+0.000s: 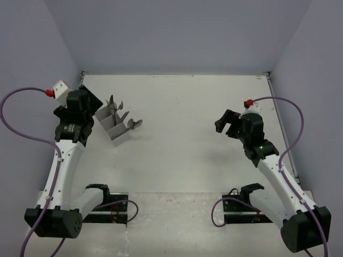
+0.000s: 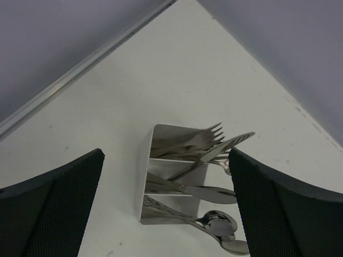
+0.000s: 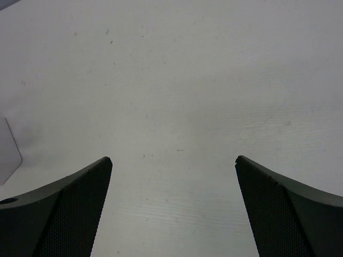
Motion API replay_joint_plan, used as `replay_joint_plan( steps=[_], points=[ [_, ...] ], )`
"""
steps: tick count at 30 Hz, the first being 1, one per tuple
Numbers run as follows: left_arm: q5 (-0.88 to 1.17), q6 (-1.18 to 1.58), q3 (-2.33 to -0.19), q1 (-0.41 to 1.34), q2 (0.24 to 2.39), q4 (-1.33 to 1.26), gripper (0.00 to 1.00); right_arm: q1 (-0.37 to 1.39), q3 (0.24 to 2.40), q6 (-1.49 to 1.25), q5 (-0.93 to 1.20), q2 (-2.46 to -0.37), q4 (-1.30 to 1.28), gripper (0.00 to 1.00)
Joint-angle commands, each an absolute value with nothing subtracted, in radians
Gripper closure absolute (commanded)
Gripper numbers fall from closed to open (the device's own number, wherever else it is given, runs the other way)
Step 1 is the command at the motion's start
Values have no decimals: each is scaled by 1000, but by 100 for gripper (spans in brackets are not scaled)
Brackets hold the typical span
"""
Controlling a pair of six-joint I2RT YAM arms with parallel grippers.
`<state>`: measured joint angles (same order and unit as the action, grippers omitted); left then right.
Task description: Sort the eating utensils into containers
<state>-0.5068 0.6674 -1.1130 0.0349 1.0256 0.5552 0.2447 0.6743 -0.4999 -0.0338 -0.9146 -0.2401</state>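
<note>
Eyes on the cutlery holder (image 2: pixel 143 184) first: it sits on the far left part of the bench (image 1: pixel 182 160), and the left wrist view looks right into it. There are three compartments in a row. The forks (image 2: pixel 206 136) fan out of one end box, the knives (image 2: pixel 206 191) lean from the middle, and the spoons (image 2: pixel 217 222) spill their bowls over the rim of the other end box. Every piece is in the holder, tilted the same way. From the top view the same holder (image 1: pixel 113 128) is just a small grey box with a spiky silver cluster, and you cannot tell fork from spoon there. What it does show is the left pincer (image 1: pixel 86 107) poised just beside the holder, above it and not touching. The left wrist view gives that pincer's (image 2: pixel 166 155) state: fingers (image 2: pixel 59 203) spread wide to either side of the frame, nothing between them but the holder below. Over on the right, well apart from all this, the right pincer (image 1: pixel 229 122) hangs over mid-bench. Its own camera shows the right pincer (image 3: pixel 173 158) just as wide open, gripping nothing, dark fingers (image 3: pixel 289 209) framing pale bench surface.
</note>
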Motion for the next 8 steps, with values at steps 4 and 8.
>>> replay_joint_plan(
  steps=[4, 8],
  points=[
    [-643, 745, -1060, 28, 985, 638, 0, 244, 612, -518, -83, -848, -213, 1],
    [-623, 764, -1049, 23, 1002, 649, 0, 244, 598, -529, -119, -815, -210, 1]
  ],
)
